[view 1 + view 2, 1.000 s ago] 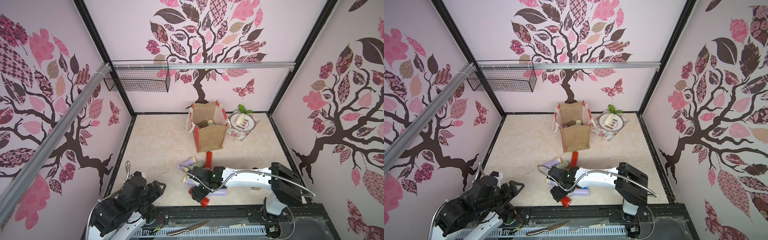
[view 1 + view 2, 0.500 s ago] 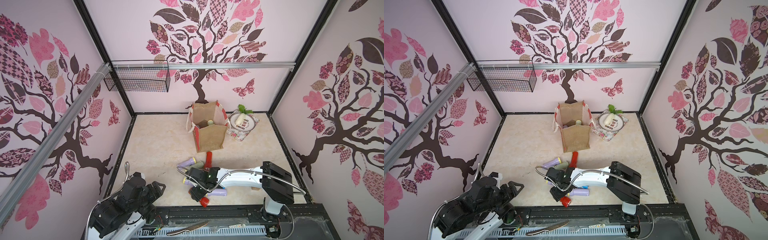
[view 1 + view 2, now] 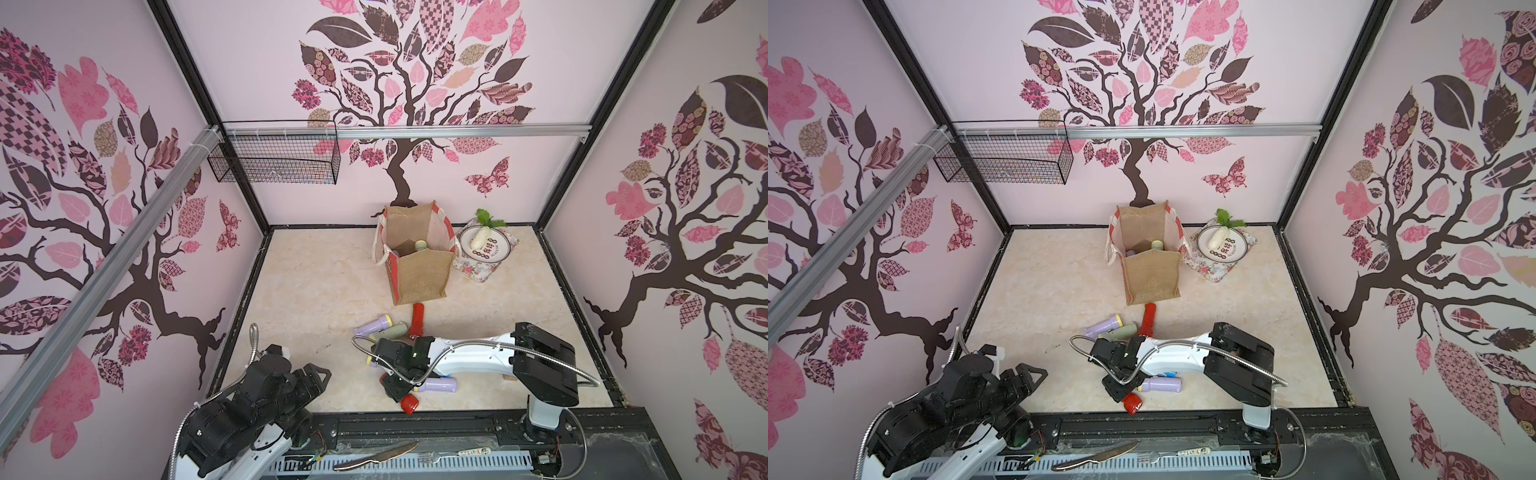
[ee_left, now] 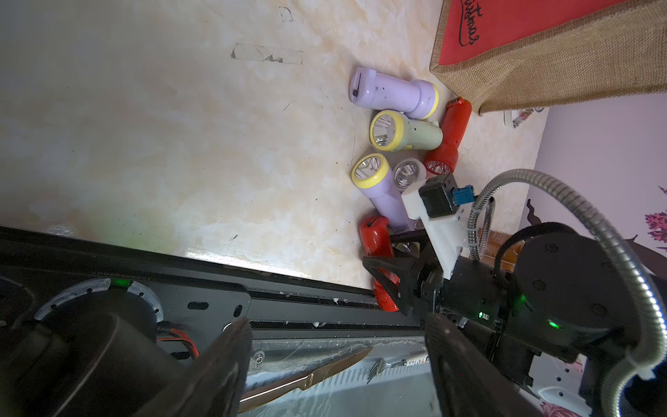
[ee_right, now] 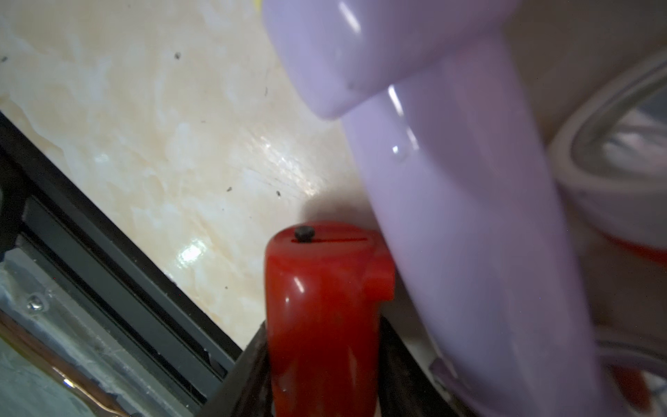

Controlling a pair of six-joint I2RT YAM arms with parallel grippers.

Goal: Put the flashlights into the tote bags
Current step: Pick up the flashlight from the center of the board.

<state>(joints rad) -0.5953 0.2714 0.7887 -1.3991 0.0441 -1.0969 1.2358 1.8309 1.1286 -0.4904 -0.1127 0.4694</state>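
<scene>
Red glossy plastic is what the job comes down to here. The red plastic flashlight point(image 4: 375, 242) lies on the marbled cream surface point(image 3: 316, 291) right by the front rail. The right tool point(image 5: 323, 328) has its jaws pressed against both sides of the barrel, so I'd call that closed on it.

My guess is it's light and stiff, so no worries about crushing it. That shiny round barrel looks slippery though, and could twist or roll in a loose pinch. Mid-barrel seems like the spot to hold. The flared head would let it cam out, and the tail end has a little slider nub I'd stay off.

One catch is a lilac plastic flashlight point(image 5: 451, 198) leaning right against it. It might get dragged along or knocked rolling when the red one comes up.

The boxy brown burlap tote bag point(image 3: 419, 274) stands upright at the back, well apart from this grab. Its mouth is open and a few flashlights are already inside. It's soft-sided, so probably best to drop from above rather than bump the rim.

The left tool point(image 4: 335, 323) hangs near the front left corner, jaws spread wide, holding nothing.
</scene>
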